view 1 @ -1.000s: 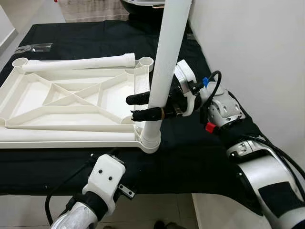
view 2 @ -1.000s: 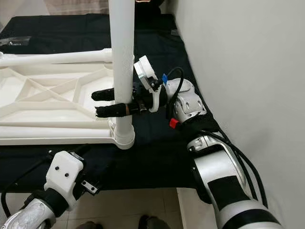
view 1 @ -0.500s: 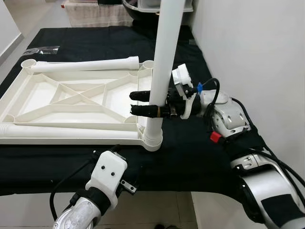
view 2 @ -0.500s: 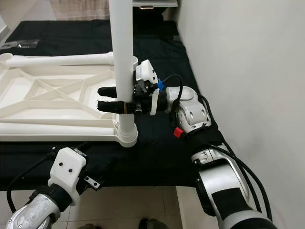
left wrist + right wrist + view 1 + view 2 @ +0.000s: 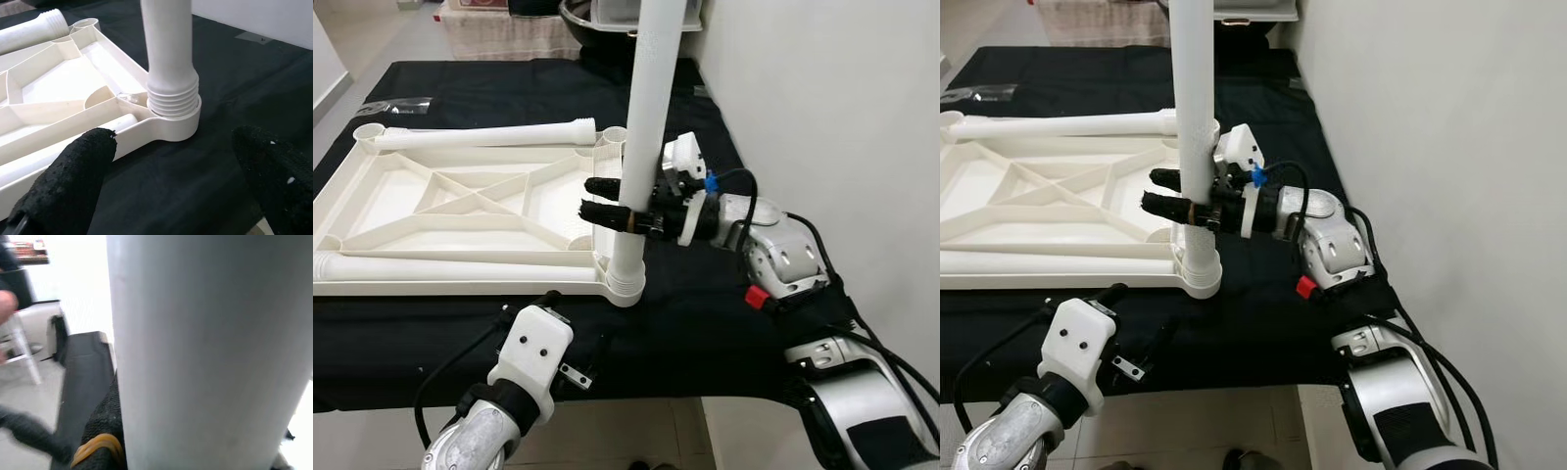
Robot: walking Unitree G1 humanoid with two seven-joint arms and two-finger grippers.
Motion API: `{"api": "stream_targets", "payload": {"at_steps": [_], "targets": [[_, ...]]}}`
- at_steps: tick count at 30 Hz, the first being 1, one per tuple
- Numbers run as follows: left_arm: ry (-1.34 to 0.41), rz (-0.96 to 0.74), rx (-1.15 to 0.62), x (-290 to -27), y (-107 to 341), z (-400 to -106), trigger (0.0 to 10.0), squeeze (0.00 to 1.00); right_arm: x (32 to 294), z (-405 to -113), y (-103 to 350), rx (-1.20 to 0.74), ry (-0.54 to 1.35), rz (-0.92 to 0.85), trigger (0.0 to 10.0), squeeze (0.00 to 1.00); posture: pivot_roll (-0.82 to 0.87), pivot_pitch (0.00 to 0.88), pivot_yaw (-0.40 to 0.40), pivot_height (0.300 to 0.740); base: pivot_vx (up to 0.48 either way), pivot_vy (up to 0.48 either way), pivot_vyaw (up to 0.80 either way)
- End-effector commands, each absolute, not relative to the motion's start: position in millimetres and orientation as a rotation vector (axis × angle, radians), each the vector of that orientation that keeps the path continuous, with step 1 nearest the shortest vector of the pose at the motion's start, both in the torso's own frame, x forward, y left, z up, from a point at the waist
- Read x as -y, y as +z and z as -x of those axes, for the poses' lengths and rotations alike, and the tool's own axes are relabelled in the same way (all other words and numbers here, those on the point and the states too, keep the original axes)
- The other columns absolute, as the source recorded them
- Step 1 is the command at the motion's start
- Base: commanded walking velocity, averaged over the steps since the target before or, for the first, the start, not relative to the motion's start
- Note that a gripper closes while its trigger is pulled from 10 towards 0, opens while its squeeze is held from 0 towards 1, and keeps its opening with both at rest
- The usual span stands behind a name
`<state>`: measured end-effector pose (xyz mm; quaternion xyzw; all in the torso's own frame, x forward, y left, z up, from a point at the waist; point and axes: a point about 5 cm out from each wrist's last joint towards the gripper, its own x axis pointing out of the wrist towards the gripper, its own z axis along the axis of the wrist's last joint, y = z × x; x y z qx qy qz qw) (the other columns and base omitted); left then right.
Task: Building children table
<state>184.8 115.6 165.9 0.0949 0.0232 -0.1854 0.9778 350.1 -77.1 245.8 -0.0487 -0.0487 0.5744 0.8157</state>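
Left of the upright white plastic leg tube (image 5: 646, 127), the left pincer (image 5: 176, 181) hangs spread by the upturned white ribbed tabletop (image 5: 460, 211); the right pincer (image 5: 607, 201) pinches the tube, probably screwing it into the corner socket (image 5: 173, 120), so another twist follows.

Upright white plastic tube leg (image 5: 644, 147): we lose its upper end past the top edge in both eye views.
White ribbed tabletop panel (image 5: 460, 211): its left end is cut off by the frame edge.
Right gripper (image 5: 607, 201): the leg hides the middle of the far black finger, so we cannot judge its contact.
Right wrist view: the leg is blurred, and the background too smeared for us to read.
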Motion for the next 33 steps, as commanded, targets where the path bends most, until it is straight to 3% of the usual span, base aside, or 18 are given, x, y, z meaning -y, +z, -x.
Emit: {"api": "stream_targets", "payload": {"at_steps": [1,6,14,21,28,30,33], "targets": [[-0.377,-0.187,-0.053,-115,164,-185,10.0,0.00,84,-358,203,-0.112,1.054,0.110,10.0,0.00,0.16,0.179,-0.085,0.740,0.000,0.000,0.00],[-0.369,-0.195,-0.048,-118,164,-187,10.0,0.00,89,-364,207,-0.068,0.912,0.061,10.0,0.00,0.16,0.178,-0.086,0.740,0.000,0.000,0.00],[-0.359,-0.199,-0.044,-122,164,-191,10.0,0.00,95,-354,207,-0.003,0.840,0.002,10.0,0.00,0.15,0.178,-0.080,0.740,0.000,0.000,0.00],[-0.360,-0.204,-0.041,-122,163,-193,10.0,0.00,101,-354,201,0.032,0.609,-0.014,10.0,0.00,0.15,0.179,-0.078,0.740,0.000,0.000,0.00],[-0.367,-0.201,-0.036,-120,165,-194,10.0,0.00,91,-351,202,0.025,0.519,-0.030,10.0,0.00,0.15,0.178,-0.081,0.740,0.000,0.000,0.00],[-0.367,-0.197,-0.033,-119,165,-194,10.0,0.00,94,-357,204,0.022,0.360,-0.069,10.0,0.00,0.15,0.178,-0.082,0.740,0.000,0.000,0.00],[-0.366,-0.197,-0.033,-119,165,-194,10.0,0.00,95,-359,203,0.009,0.302,-0.060,10.0,0.00,0.16,0.178,-0.083,0.740,0.000,0.000,0.00]]}}
